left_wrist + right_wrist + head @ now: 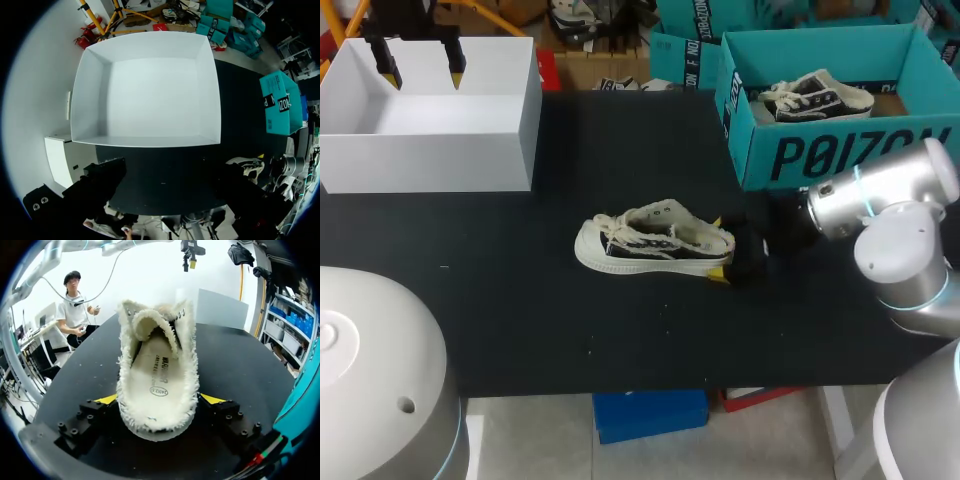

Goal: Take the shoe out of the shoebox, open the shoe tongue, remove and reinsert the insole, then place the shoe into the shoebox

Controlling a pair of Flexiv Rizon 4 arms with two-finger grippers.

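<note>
Item: shoe (655, 243), low canvas with frayed cream edges, standing on its sole on the black table (620, 340), outside both boxes. The tongue (150, 320) is raised and the insole (159, 375) lies flat inside. Holder: right gripper (721, 247) at the shoe's heel, its yellow tips pressing the heel from both sides, so it is clamped on the shoe. Beyond the heel and off to the side is a teal box (840, 150) holding a second shoe (817, 95). Beyond the toe, well apart, is a white box (430, 160) with nothing in it. The left gripper (421, 68) hangs over that box, far from the shoe, fingers spread and holding nothing. Hazards, as judged: the hold is on the heel alone, so a lift could let the toe droop and the shoe pivot or slip from the tips. A hard squeeze on soft canvas could pinch the heel onto the insole and jam it against removal. The loose laces near the toe may snag a finger reaching in. A finger could also catch the tongue rather than the insole. Which box is the return box cannot be told, so the shoe could be misplaced.
</note>
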